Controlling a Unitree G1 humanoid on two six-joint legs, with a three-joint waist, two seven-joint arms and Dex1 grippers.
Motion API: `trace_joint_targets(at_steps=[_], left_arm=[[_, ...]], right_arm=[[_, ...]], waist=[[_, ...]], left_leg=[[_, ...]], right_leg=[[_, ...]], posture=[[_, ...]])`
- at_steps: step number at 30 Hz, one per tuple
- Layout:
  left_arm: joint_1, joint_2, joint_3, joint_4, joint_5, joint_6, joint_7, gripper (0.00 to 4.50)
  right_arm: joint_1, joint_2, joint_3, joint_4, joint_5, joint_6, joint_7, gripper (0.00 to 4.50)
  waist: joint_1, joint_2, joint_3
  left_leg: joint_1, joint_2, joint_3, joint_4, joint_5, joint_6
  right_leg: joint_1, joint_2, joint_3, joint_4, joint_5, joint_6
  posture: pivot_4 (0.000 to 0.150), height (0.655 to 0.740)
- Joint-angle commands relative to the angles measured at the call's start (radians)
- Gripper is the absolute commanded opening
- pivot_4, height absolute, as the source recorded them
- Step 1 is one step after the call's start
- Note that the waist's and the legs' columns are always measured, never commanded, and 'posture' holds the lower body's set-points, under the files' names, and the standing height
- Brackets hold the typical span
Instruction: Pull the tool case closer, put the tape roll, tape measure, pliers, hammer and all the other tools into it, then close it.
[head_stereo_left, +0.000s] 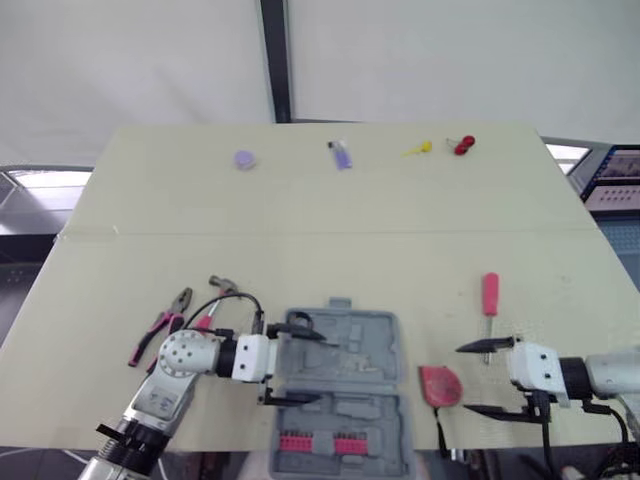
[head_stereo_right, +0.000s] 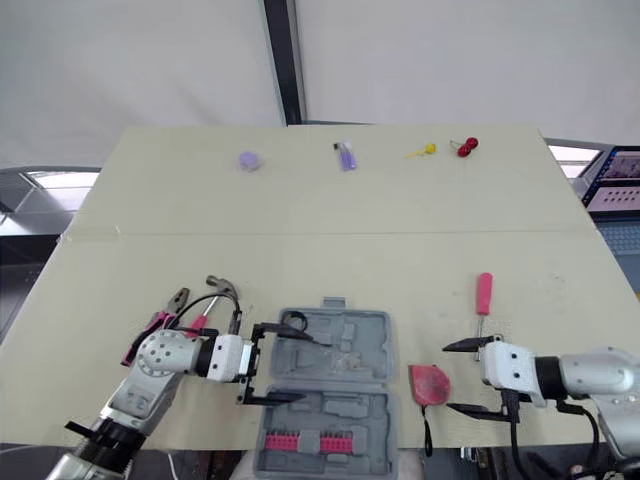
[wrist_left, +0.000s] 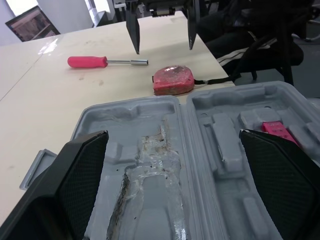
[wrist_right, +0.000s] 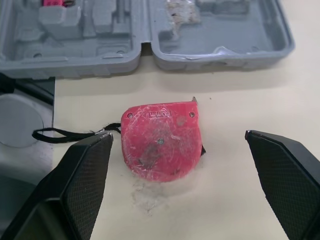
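Right gripper (head_stereo_left: 463, 379), fingers apart, faces the tape measure (wrist_right: 162, 140) — hard, smooth, compact; likely best pinched across its body, not the strap (wrist_right: 70, 134).

Setting: indoor test lab, staged bench.
Bare beige tabletop (head_stereo_left: 330, 230) before white partition panels (head_stereo_left: 450, 60) split by a dark post (head_stereo_left: 277, 60); lit monitor (head_stereo_left: 615, 178) at right edge; glossy floor (head_stereo_left: 25, 215) mirrors ceiling lights; open tool case (head_stereo_left: 350, 345) with hand tools spaced around it.

Raised lettering on the tape measure (wrist_right: 161, 141) cannot be read.
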Motion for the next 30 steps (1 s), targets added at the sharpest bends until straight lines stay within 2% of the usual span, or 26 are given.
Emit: trace_joint_targets(at_steps=[1,15,30], left_arm=[[0.026,0.000,0.001,-0.039,-0.008,-0.016,0.014,4.50],[0.055,0.027,0.017,-0.069,-0.027,0.004,0.021,4.50],[0.054,0.033,0.025,-0.079,-0.022,0.010,0.020,4.50]], right_arm=[[-0.029,0.016,0.041,0.078,0.005,-0.071,0.047,4.47],[-0.105,0.084,0.117,0.325,-0.005,-0.230,0.055,4.47],[-0.147,0.116,0.153,0.405,-0.027,-0.261,0.044,4.47]], waist=[[0.001,0.000,0.000],[0.002,0.001,-0.001],[-0.001,0.001,-0.001]], left_leg=[[0.000,0.000,0.000,0.000,0.000,0.000],[0.000,0.000,0.000,0.001,0.000,0.000],[0.000,0.000,0.000,0.001,0.000,0.000]], right_leg=[[0.000,0.000,0.000,0.000,0.000,0.000],[0.001,0.000,0.000,0.000,0.000,0.000],[0.000,0.000,0.000,0.000,0.000,0.000]], posture=[[0.150,0.7400],[0.150,0.7400],[0.150,0.7400]])
